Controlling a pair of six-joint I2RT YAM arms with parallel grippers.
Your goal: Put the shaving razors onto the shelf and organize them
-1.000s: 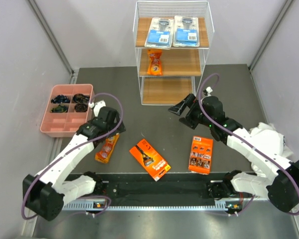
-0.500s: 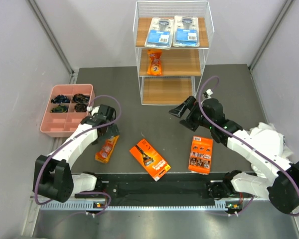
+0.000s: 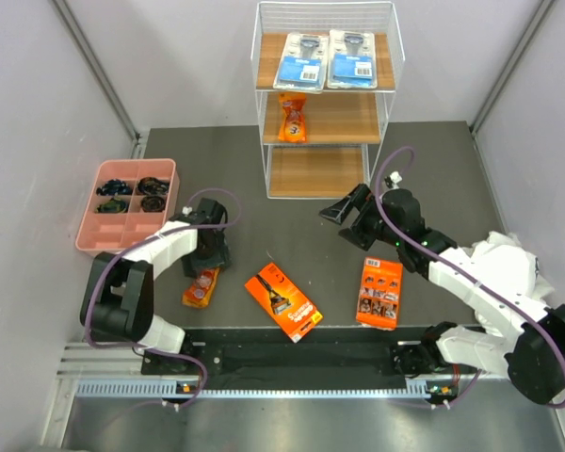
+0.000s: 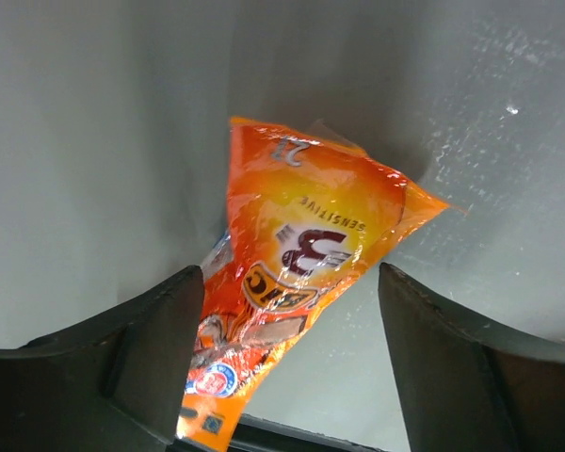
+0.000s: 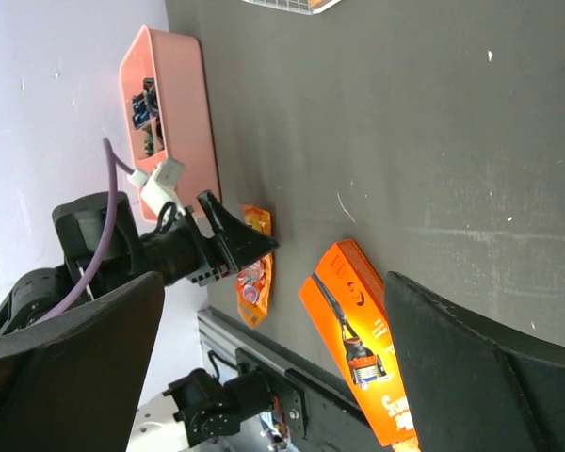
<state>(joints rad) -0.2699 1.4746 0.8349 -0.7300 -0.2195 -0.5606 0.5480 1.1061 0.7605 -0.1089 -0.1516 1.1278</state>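
1. Left wrist view: left fingers stand open astride an orange pouch lying on the counter.
2. Mid-counter lie a long orange box and an orange card.
3. Right fingers gape wide before the shelf, which carries two blue packs and a second pouch.

The orange pouch, mid-frame in the left wrist view, is shiny, crinkly plastic film with glare on it. It's lying on a table that looks matt dark grey and a bit scuffed. In the overhead view the shelf up top is white-coated wire with light matt wooden boards, and the pink tray at left looks like smooth plastic.
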